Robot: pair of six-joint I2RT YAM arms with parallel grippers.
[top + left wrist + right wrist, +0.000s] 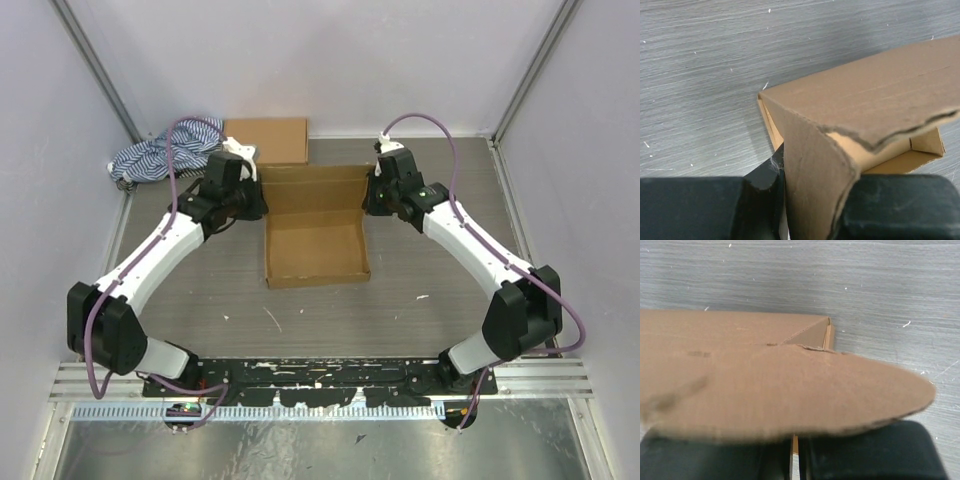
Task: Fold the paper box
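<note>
Top external shows the paper box [316, 240] mid-desk toward the far edge, its tray open, cardboard floor showing. Left gripper [812, 190] pinches its left flap; right gripper [792, 452] pinches the right end of its raised lid.

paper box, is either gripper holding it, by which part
The left gripper pinches the left side flap of the paper box near its far corner; the right gripper seems clamped on the right end of the raised lid.
</note>
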